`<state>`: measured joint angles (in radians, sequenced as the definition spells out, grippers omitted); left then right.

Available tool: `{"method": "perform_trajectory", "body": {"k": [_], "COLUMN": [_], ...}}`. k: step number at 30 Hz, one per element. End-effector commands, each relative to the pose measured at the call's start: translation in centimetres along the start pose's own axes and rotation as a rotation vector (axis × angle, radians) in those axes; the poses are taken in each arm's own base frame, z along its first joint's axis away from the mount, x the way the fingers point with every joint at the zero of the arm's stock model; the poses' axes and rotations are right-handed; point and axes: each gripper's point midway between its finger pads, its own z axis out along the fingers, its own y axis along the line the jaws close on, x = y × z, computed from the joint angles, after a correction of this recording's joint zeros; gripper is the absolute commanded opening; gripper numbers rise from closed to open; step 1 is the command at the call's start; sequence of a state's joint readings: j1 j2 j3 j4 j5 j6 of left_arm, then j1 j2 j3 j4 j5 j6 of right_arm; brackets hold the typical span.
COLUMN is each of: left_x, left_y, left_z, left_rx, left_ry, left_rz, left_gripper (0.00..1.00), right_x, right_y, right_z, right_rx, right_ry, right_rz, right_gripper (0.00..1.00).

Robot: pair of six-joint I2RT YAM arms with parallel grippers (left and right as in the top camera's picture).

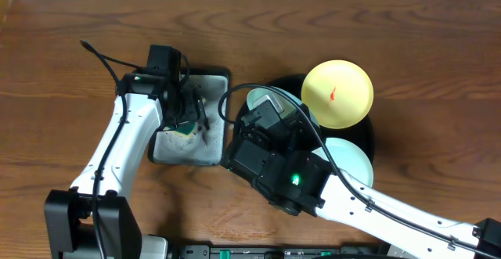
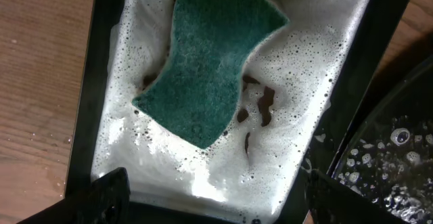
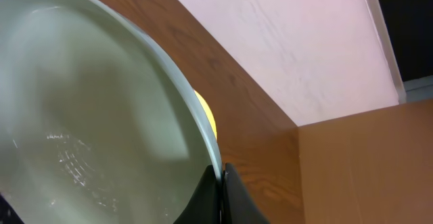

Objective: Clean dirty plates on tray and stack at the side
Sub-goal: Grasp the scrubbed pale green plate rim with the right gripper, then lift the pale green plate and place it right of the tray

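**A:** Where do we see the left arm?

**B:** We see it rising from the near left of the wooden tabletop, elbow bent. The left tool points down over the grey rectangular tray full of foam. Its fingers are spread wide and grip nothing. The green sponge lies in the suds just beyond them.

**A:** And the right arm?

**B:** We find it stretched in from the near right corner, crossing the black tray. The right tool pinches the rim of one light blue plate at that tray's left side. The yellow plate, which has a red smear, and the other light blue plate sit on the black tray.
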<state>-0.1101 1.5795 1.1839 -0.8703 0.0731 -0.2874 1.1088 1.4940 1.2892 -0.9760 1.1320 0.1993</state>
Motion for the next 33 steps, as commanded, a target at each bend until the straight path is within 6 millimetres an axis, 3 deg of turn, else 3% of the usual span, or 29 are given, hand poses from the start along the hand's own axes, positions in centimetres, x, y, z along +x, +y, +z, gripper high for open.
{"method": "perform_trajectory", "body": {"k": [1,15,22,25,27,28,30,33], "left_x": [0.1,0.1,0.1,0.1,0.1,0.1,0.1,0.1], "left_y": [0.2,0.2,0.2,0.2,0.2,0.2,0.2,0.2], "left_z": [0.1,0.1,0.1,0.1,0.1,0.1,0.1,0.1], "left_rx": [-0.005,-0.005,-0.005,-0.005,-0.005,-0.005,-0.005,-0.005], "left_ry": [0.006,0.006,0.006,0.006,0.006,0.006,0.006,0.006], "left_rz": [0.0,0.0,0.0,0.0,0.0,0.0,0.0,0.0], "left_gripper": [0.84,0.84,0.84,0.83,0.84,0.84,0.84,0.84], "right_x": [-0.5,-0.6,-0.6,-1.3,-1.0,-0.7,0.0,2.0], "right_y": [-1.0,-0.9,-0.9,1.7,-0.2,0.0,1.8,-0.4], "right_z": [-0.4,-0.4,0.0,0.4,1.1,1.8,2.3,4.4], "right_rx": [0.042,0.041,0.027,-0.129,-0.036,-0.071,-0.202,-0.159], "right_ry": [-0.022,-0.025,-0.017,-0.015,-0.004,0.021,0.063,0.161], "right_rz": [0.003,0.012,0.112,0.053,0.03,0.148,0.089,0.224], "right_gripper": [0.01,0.01,0.01,0.01,0.01,0.01,0.01,0.01]}}
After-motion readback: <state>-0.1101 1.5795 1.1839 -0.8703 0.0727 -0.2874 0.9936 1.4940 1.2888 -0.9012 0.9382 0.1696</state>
